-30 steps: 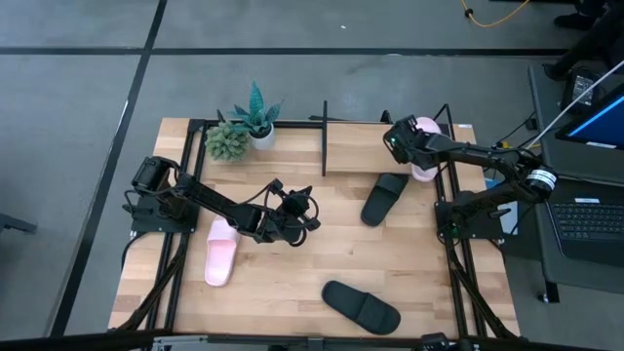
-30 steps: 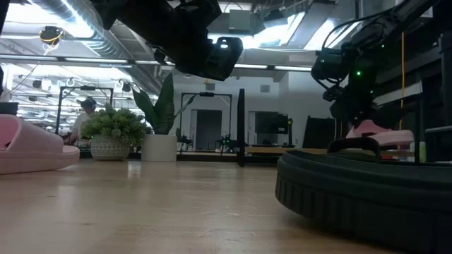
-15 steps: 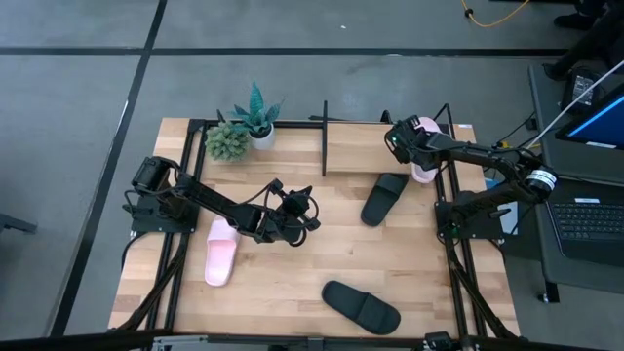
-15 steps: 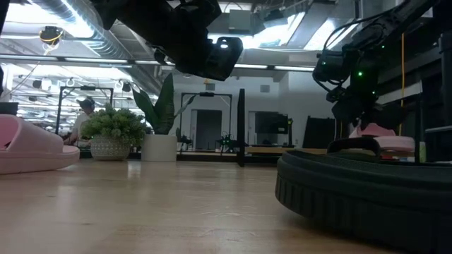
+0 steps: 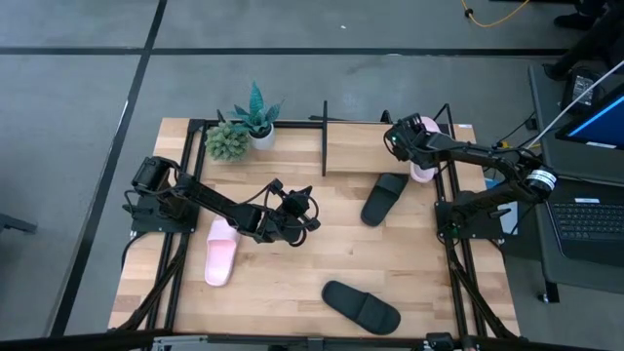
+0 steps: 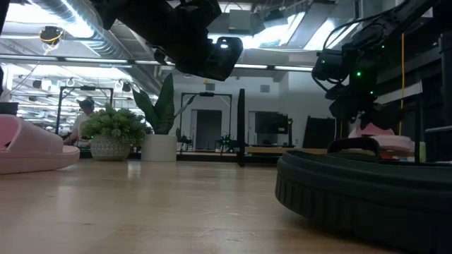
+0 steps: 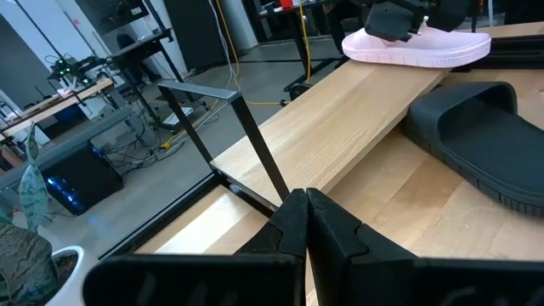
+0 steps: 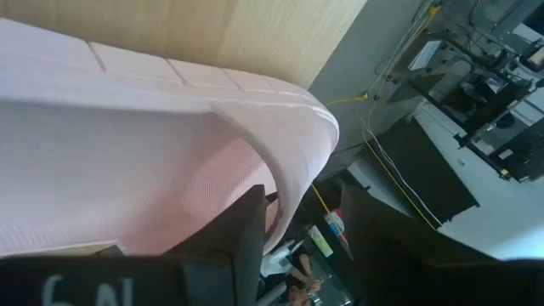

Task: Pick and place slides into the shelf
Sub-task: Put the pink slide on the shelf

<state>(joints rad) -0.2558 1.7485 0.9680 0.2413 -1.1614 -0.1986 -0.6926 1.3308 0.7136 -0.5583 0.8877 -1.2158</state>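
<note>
Right gripper [image 5: 414,146], fingers parted around a pink slide [image 5: 425,149] on the shelf [image 5: 356,146]; left gripper [image 5: 310,216] hovers clenched and empty above the worktop [image 5: 292,283]

My right gripper [image 5: 409,134] covers much of the pink slide [image 5: 425,172] on the shelf [image 7: 357,119], so can't tell if fingers touch it. Low view: black slide [image 6: 367,190] cut off at right edge, other pink slide [image 6: 32,147] at left.

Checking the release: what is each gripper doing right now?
Left gripper: shut, holding nothing.
Right gripper: open, fingers astride the pink slide on the shelf.
</note>
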